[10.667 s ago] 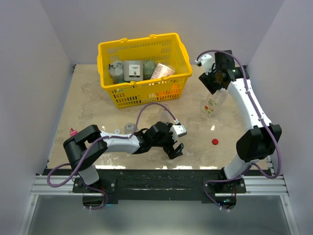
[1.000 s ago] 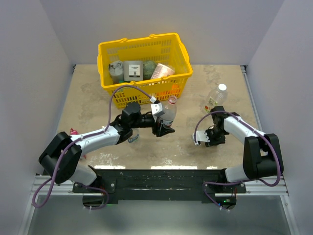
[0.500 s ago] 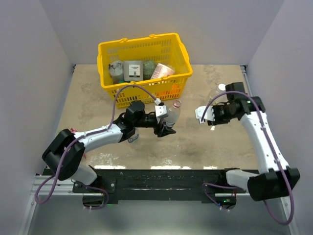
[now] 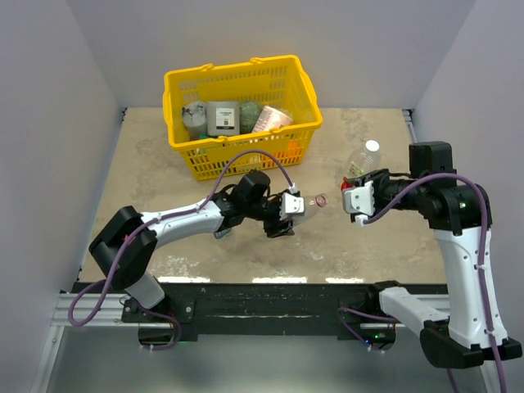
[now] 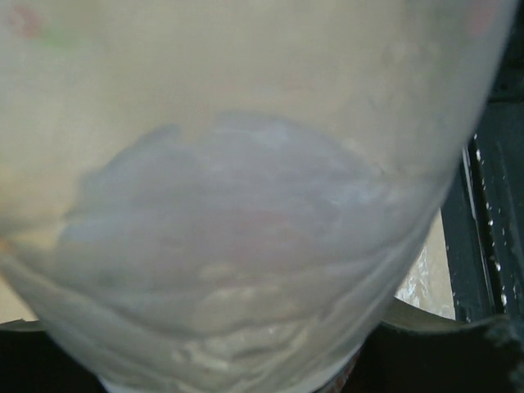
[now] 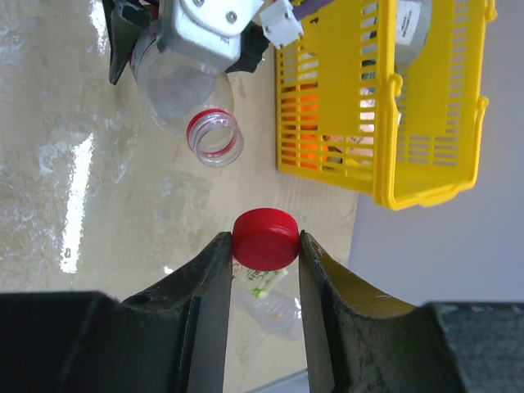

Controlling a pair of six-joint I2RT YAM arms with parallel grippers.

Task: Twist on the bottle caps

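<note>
My left gripper (image 4: 286,214) is shut on a clear unlabelled bottle (image 4: 300,206), held tilted above the table. Its open neck with a red ring (image 4: 321,199) points right. That bottle (image 5: 246,164) fills the left wrist view and hides the fingers. My right gripper (image 4: 352,196) is shut on a red bottle cap (image 6: 264,239), pinched by its sides between both fingers. The cap hangs a short way from the bottle's open neck (image 6: 214,137) and does not touch it. A slim bottle with a white cap (image 4: 365,159) stands behind the right gripper.
A yellow basket (image 4: 182,82) full of jars and packets stands at the back centre, just behind the held bottle. Under my left forearm lies a small clear object (image 4: 223,232). The slim bottle (image 6: 274,301) shows past the cap in the right wrist view.
The right gripper has risen from the table with the red cap and come level with the bottle's neck. The left arm has reached right and tipped the bottle's neck toward it.
</note>
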